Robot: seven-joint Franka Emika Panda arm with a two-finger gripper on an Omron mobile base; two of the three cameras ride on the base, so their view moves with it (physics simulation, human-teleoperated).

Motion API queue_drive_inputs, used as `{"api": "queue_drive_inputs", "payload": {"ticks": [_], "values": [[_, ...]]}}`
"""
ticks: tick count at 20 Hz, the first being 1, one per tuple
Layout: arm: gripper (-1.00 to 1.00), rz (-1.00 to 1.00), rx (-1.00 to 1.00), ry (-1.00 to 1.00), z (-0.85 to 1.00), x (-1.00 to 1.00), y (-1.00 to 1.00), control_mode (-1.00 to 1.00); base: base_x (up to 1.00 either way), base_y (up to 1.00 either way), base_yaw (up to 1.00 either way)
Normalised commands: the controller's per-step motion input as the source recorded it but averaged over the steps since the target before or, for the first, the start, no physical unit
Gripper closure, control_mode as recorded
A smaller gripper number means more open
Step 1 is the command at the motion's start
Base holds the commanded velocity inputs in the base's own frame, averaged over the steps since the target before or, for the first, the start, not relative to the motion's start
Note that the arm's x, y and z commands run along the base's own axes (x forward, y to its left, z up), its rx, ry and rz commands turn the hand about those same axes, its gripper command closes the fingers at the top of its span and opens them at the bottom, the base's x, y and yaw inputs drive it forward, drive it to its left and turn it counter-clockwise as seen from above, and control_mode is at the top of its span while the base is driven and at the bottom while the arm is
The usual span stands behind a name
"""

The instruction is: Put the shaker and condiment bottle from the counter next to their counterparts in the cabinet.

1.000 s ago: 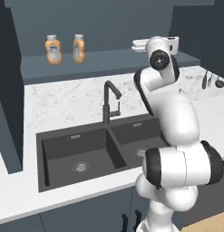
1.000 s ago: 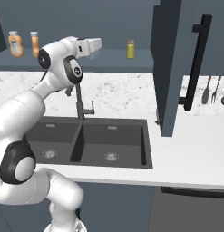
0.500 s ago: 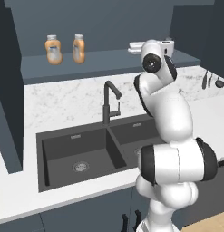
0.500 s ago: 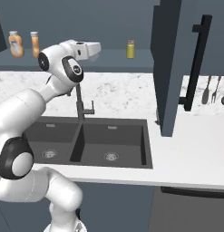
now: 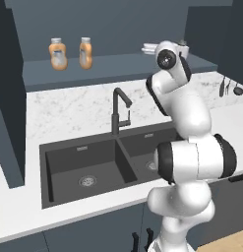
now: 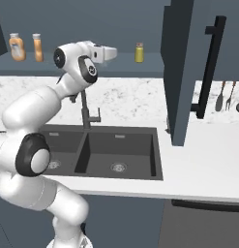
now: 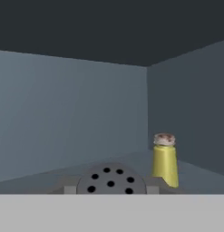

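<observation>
Claw (image 6: pixel 112 52) farther along cabinet shelf, clamped on shaker (image 7: pixel 110 179), near yellow-green shaker (image 7: pixel 165 160).

The sink (image 5: pixel 101 165) and the cabinet (image 5: pixel 118 64) shelf are viewed from behind the arm, from left and right, looking forward and down. Both are shared (image 6: pixel 116 155). The hand view is set close inside, level, facing the back corner.

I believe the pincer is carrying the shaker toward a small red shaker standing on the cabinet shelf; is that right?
Not quite: the shaker on the cabinet shelf is yellow-green, not red, as the hand view shows. The pincer does hold the shaker, its dark perforated cap showing just below.
</observation>
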Motion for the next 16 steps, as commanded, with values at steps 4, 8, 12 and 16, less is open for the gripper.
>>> {"api": "queue_drive_inputs", "payload": {"ticks": [4, 8, 12, 16], "values": [[1.00, 0.00, 0.14, 0.16, 0.26, 0.35, -0.28, -1.00, 0.00, 0.00, 0.00], [1.00, 0.00, 0.04, 0.07, 0.20, 0.30, -0.26, -1.00, 0.00, 0.00, 0.00], [1.00, 0.00, 0.00, 0.00, 0.16, 0.24, -0.28, -1.00, 0.00, 0.00, 0.00], [1.00, 0.00, 0.00, 0.00, 0.05, 0.12, -0.23, -1.00, 0.00, 0.00, 0.00]]}}
